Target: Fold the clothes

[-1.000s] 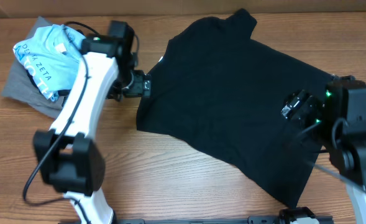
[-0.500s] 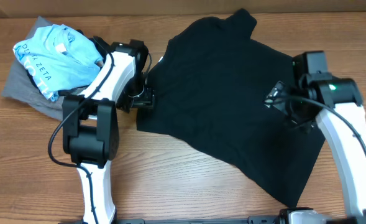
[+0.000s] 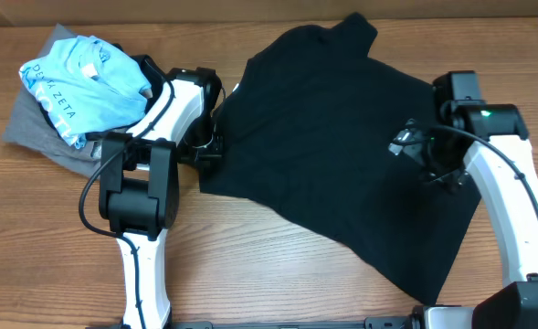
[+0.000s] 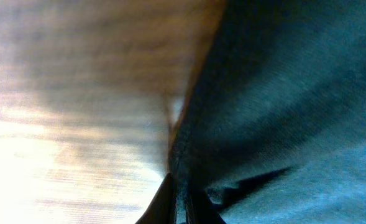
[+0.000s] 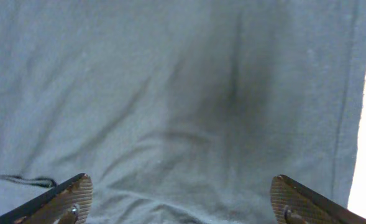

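Note:
A large black T-shirt lies spread across the middle of the wooden table. My left gripper sits at the shirt's left edge. In the left wrist view it is shut, with the dark hem pinched between the jaws. My right gripper hovers over the right part of the shirt. The right wrist view shows it wide open above wrinkled fabric, nothing between the fingertips.
At the far left, a crumpled light blue lettered tee rests on a grey garment, close behind my left arm. A beige wall runs along the table's back edge. Bare wood shows left of the shirt's hem.
Both arms have swung in toward the shirt. The left gripper has closed on the shirt's left edge. The right gripper has moved over the shirt's right part and opened wider.

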You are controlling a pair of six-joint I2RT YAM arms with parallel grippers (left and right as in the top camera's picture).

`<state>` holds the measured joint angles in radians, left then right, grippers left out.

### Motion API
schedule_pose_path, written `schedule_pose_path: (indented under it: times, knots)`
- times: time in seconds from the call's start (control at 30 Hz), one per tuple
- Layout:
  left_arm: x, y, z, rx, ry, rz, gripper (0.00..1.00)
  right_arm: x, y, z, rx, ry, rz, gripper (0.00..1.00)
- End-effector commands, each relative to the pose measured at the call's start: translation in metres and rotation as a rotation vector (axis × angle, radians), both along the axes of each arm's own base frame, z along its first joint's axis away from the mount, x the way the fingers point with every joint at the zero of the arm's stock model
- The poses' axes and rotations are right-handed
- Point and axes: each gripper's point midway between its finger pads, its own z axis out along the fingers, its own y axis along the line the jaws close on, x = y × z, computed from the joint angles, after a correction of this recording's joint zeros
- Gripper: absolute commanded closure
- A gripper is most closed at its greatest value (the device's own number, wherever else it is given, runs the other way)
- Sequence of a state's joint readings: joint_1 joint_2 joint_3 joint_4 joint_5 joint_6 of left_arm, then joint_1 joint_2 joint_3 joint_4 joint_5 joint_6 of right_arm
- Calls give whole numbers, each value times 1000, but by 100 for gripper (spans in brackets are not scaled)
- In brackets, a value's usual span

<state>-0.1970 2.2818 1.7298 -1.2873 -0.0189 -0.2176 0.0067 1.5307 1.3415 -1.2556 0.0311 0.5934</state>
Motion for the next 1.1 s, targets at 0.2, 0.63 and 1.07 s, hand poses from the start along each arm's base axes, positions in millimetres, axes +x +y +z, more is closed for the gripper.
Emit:
schedule_pose_path:
  times: [0.2,0.63,1.07]
  knots:
    - [-59,61,4,332,188,152,96,5,-60,5,28,-58,-109,0]
    - [-68,71,83,306,73,206,87,-5,-85,-72,76,91,-190,15]
    - [-72,72,107,292,24,204,41,-25,-98,-150,19,199,-288,39]
